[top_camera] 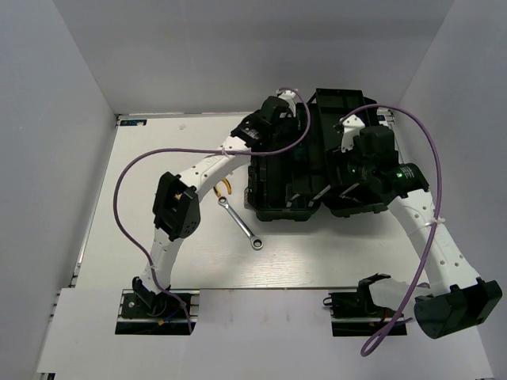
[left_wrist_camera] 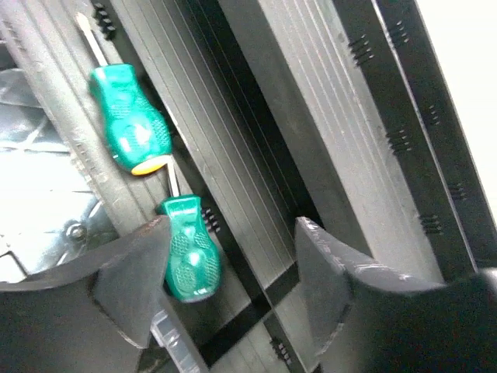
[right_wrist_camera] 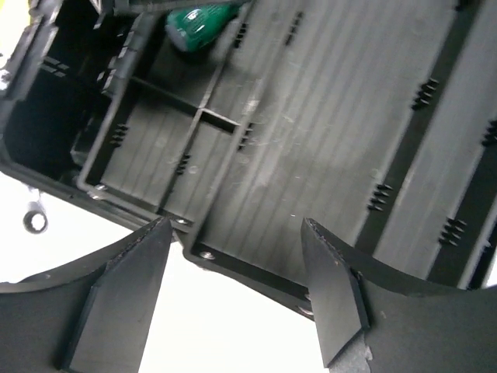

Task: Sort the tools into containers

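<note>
The black toolbox (top_camera: 317, 158) lies open at the back right of the table. Two green-handled screwdrivers (left_wrist_camera: 128, 128) (left_wrist_camera: 190, 249) lie end to end in its ribbed black tray (left_wrist_camera: 256, 155). My left gripper (left_wrist_camera: 233, 280) hovers open over that tray, its left finger just beside the nearer screwdriver and not holding it. My right gripper (right_wrist_camera: 233, 287) is open and empty above the tray's near edge (right_wrist_camera: 248, 268); one green handle (right_wrist_camera: 194, 27) shows at the top. The long silver ratchet wrench (top_camera: 240, 223) lies on the table. The yellow pliers (top_camera: 225, 188) peek out beside the left arm. The small wrench is out of view.
The white table (top_camera: 158, 237) is bounded by grey walls on three sides. Purple cables (top_camera: 135, 170) loop above both arms. The wrench's ring end (right_wrist_camera: 35, 221) lies on the table just left of the toolbox's near corner.
</note>
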